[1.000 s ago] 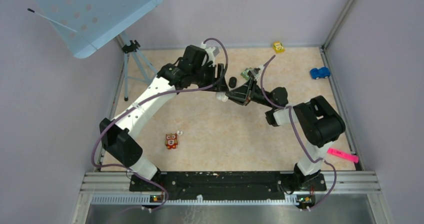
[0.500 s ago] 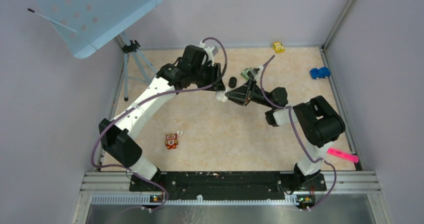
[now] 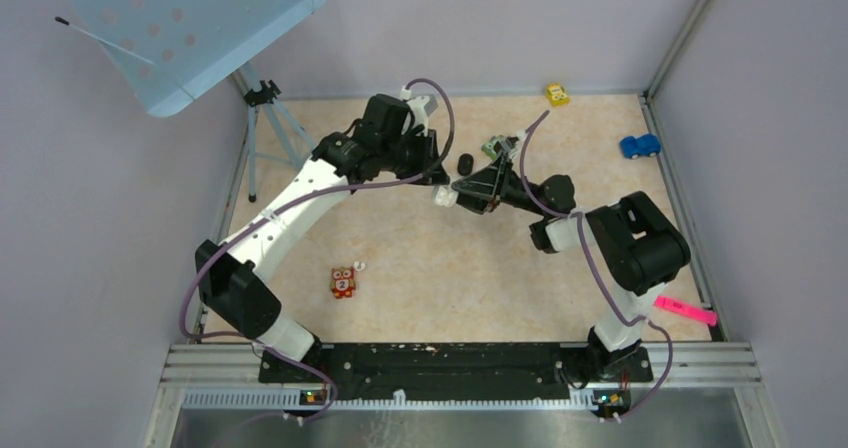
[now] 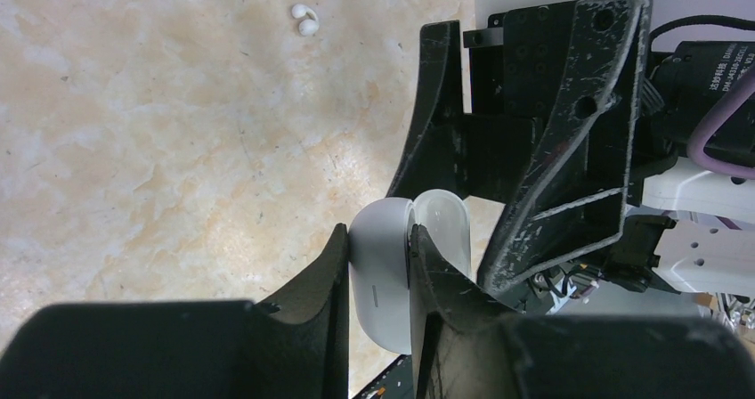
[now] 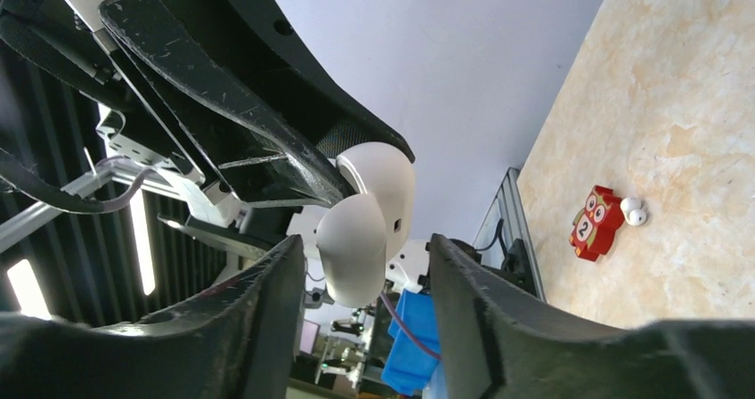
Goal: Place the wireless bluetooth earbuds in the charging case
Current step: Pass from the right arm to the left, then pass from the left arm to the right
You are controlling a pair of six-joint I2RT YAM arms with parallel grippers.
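The white charging case (image 4: 383,274) hangs above the table with its lid swung open. My left gripper (image 4: 378,234) is shut on the case body, and the lid sits outside its right finger. In the top view the case (image 3: 445,196) is between the two arms at the middle back. My right gripper (image 5: 367,241) stands open around the case (image 5: 378,181), with a gap on each side. Two white earbuds (image 3: 359,265) lie together on the table next to the owl block; they also show in the left wrist view (image 4: 304,20) and the right wrist view (image 5: 633,210).
A red owl block (image 3: 342,282) sits at the front left. A small black oval object (image 3: 465,162) and a green item (image 3: 492,148) lie behind the grippers. A yellow toy (image 3: 557,94), blue car (image 3: 639,146), pink marker (image 3: 686,310) and tripod (image 3: 265,118) stand at the edges.
My left gripper has closed onto the case. My right gripper, shut on the case before, has opened. The left arm has hardly moved.
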